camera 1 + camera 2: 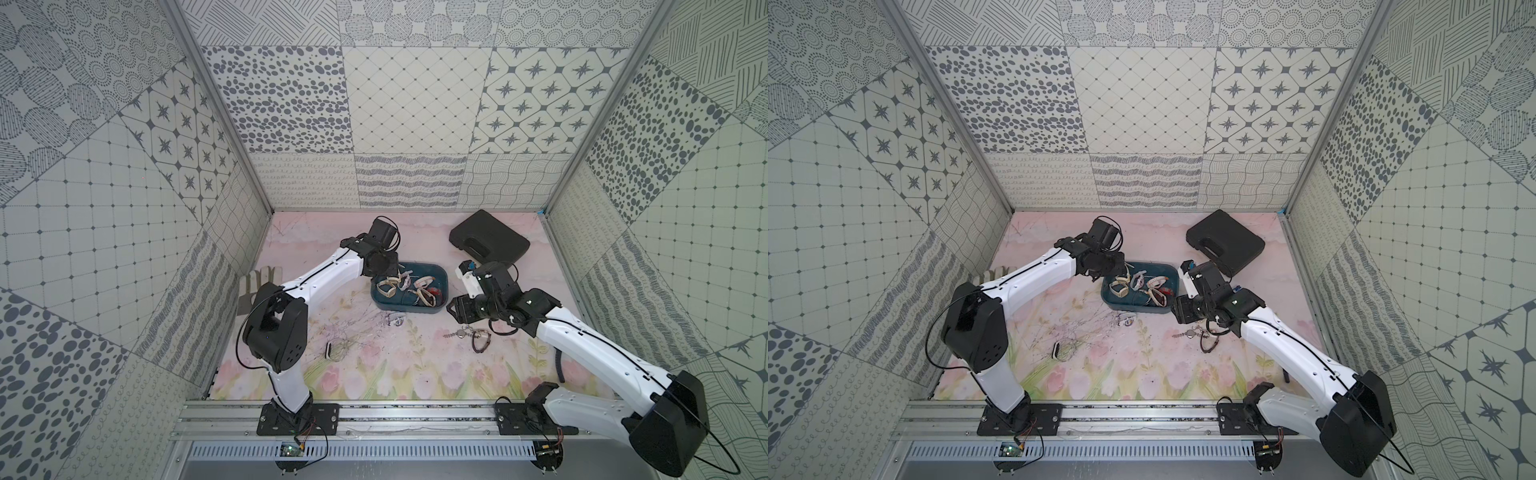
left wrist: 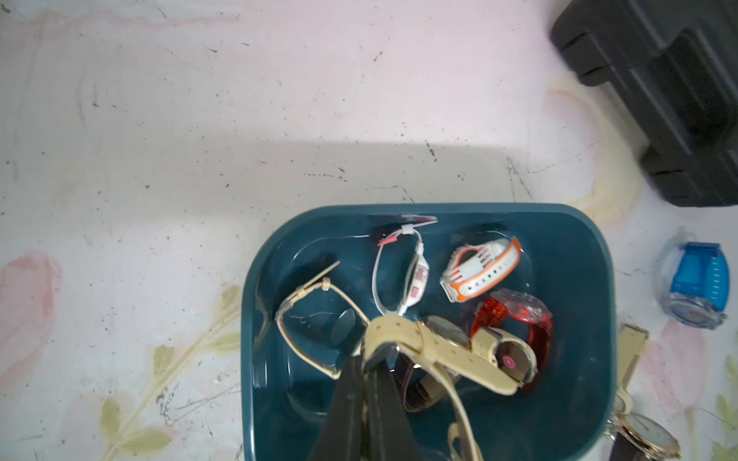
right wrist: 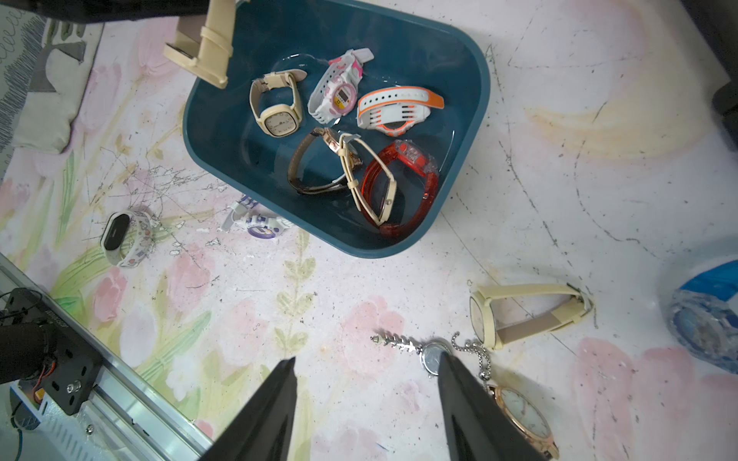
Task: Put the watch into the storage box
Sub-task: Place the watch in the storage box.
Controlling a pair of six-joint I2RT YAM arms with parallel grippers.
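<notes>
A flat black plastic case [image 1: 489,239] with a handle slot lies at the far right of the surface [image 1: 374,374], a scuffed pink floral print; a grey-and-white glove [image 1: 259,277] lies at its left edge, partly hidden; patterned grey-and-white panels [image 1: 415,104] wall three sides; an aluminium rail [image 1: 415,411] runs along the near edge.

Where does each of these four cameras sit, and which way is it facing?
Top views: a stereo pair high above the front, looking down on the table; the left arm and right arm show.
Left wrist: on the left arm, looking over the left end effector, shut on a cream watch, into the storage box.
Right wrist: on the right arm, looking past the open right end effector at loose watches.
Shared: both wrist views show the red watch in the box.
</notes>
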